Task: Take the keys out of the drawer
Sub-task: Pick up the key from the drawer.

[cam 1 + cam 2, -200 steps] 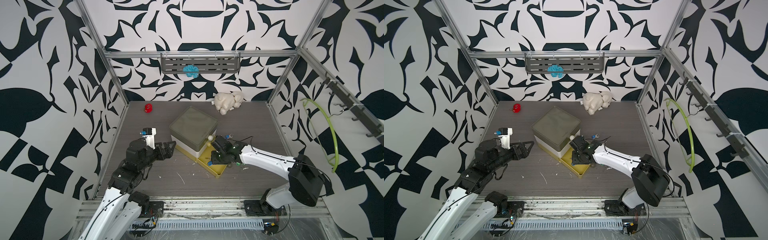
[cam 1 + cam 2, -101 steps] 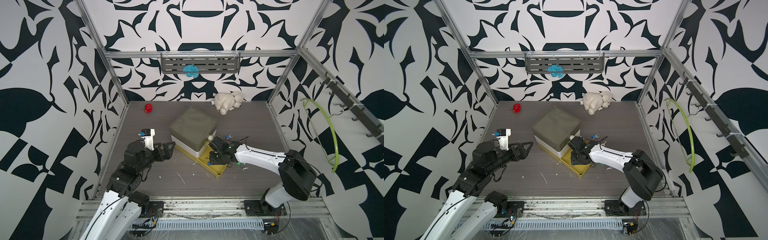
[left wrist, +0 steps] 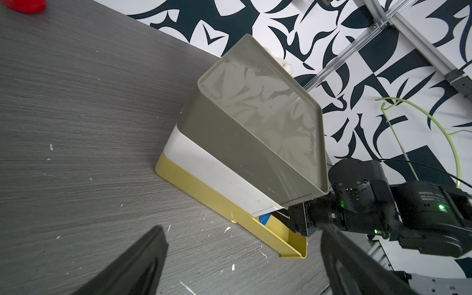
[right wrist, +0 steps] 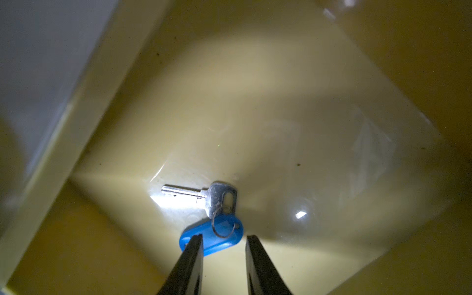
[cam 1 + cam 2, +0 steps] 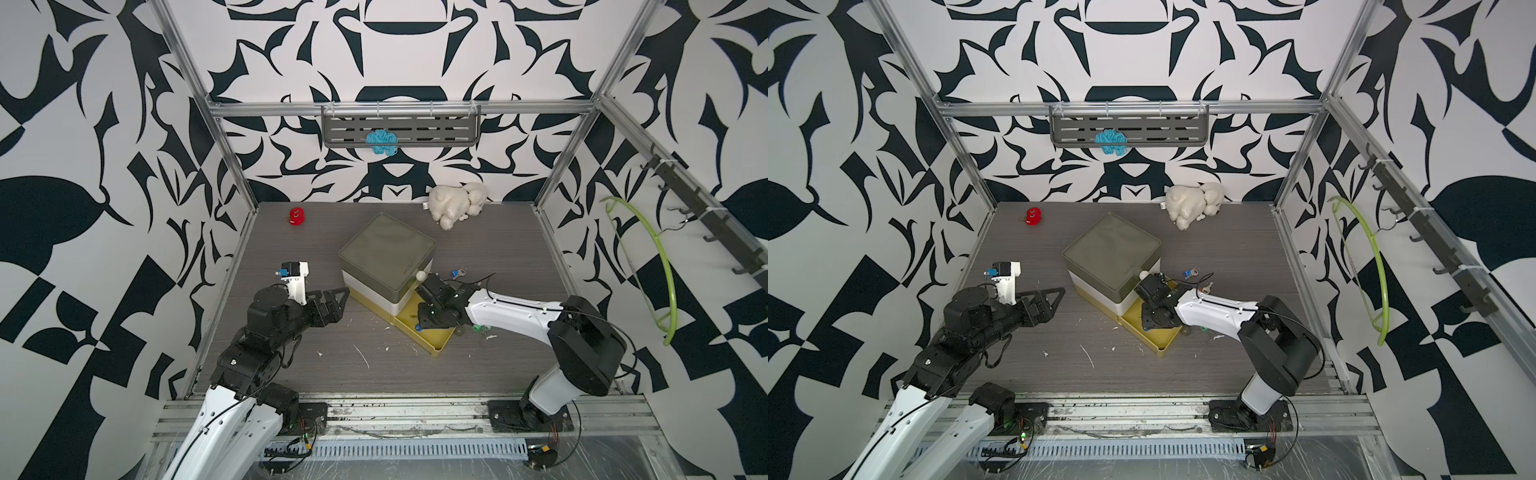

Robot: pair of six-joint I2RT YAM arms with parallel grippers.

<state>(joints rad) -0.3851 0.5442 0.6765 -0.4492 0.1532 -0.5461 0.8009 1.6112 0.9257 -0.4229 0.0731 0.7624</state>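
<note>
The yellow drawer (image 5: 432,347) stands pulled out from the bottom of the stacked box (image 5: 386,257). On its floor lies a silver key (image 4: 204,195) on a ring with a blue tag (image 4: 217,236); the blue tag (image 3: 341,219) also shows in the left wrist view. My right gripper (image 4: 224,237) reaches down into the drawer, open by a narrow gap; the tag's end lies between the fingers, one fingertip (image 4: 195,245) overlapping it. Another blue-tagged key (image 5: 457,273) and a green tag (image 5: 478,328) lie on the table outside the drawer. My left gripper (image 5: 332,301) hovers open left of the box, holding nothing.
A red toy (image 5: 297,216) sits at the back left and a white plush (image 5: 455,203) at the back wall. A wall shelf (image 5: 401,131) holds a blue tuft. A green hanger (image 5: 660,266) hangs on the right wall. White scraps litter the table in front.
The right arm's elbow has shifted left and forward while its gripper stays down in the drawer. The left arm has barely moved.
</note>
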